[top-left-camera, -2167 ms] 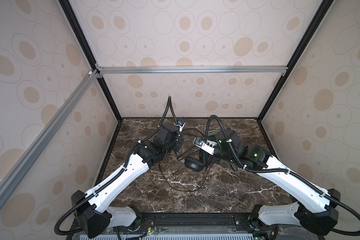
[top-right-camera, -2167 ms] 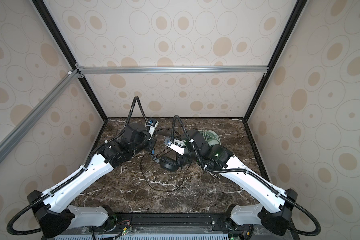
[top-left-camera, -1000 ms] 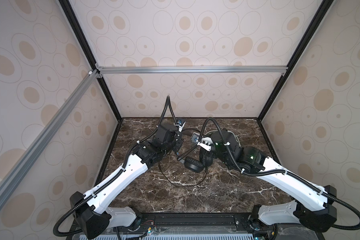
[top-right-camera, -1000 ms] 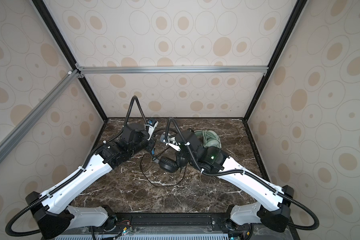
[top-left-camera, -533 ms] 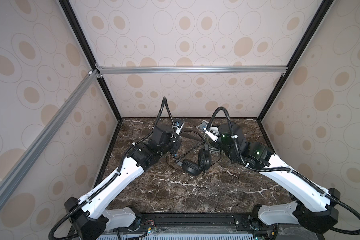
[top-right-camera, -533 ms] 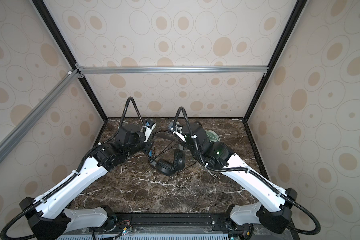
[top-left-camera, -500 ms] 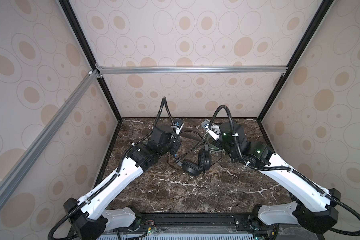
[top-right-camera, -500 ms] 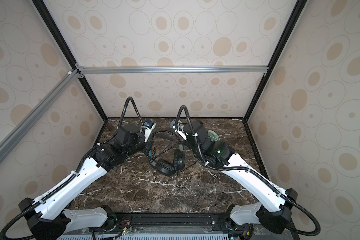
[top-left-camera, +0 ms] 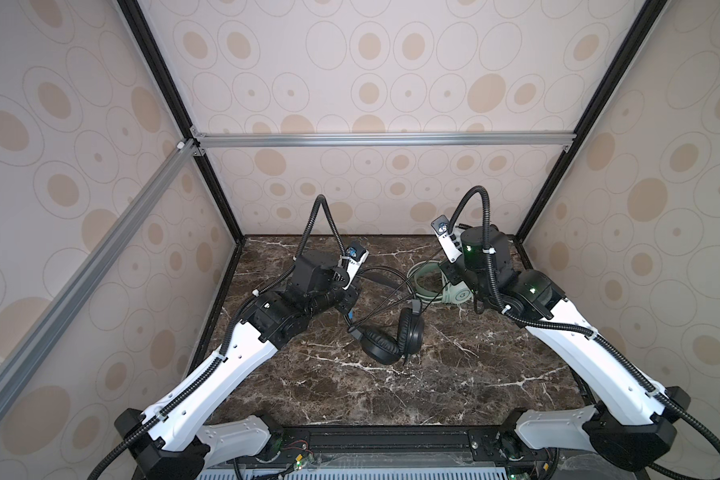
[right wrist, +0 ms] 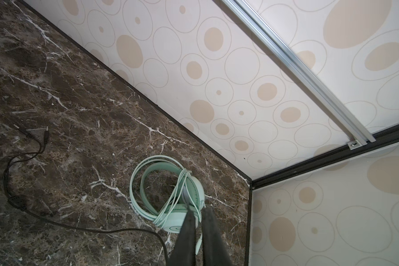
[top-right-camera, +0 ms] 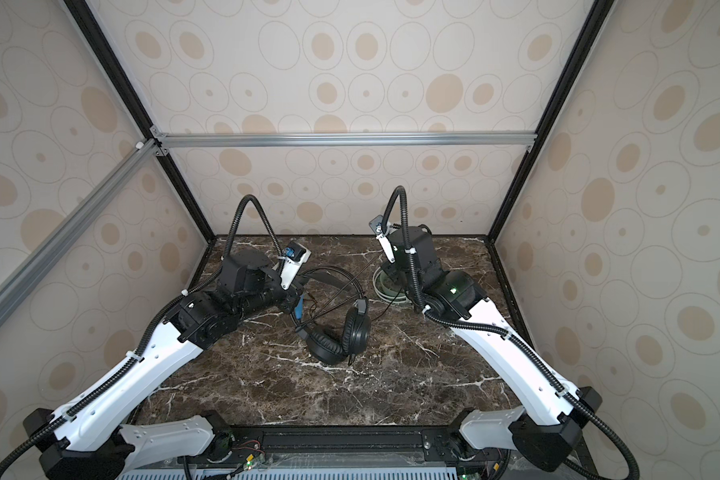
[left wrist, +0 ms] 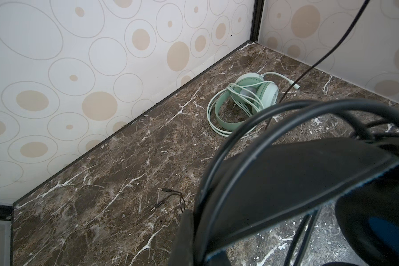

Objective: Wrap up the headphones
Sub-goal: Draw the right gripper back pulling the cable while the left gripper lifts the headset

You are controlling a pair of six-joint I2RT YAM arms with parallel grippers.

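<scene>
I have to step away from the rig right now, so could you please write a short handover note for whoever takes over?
Left gripper shut on the headband of the black headset, its ear cups down by the table.
Right gripper shut on the black cord, drawn taut above the table; the plug end lies loose.
Done: mint headset, cord wound round it, lies at the far right.
Left: wind the black cord round its headset.

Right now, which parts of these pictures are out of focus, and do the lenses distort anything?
Left wrist view: the black headphones sit close to the lens and blur, while the mint-green headphones are sharp. Right wrist view: the right gripper is dark and soft. In both top views: light is even, and the frame posts splay outward.
</scene>
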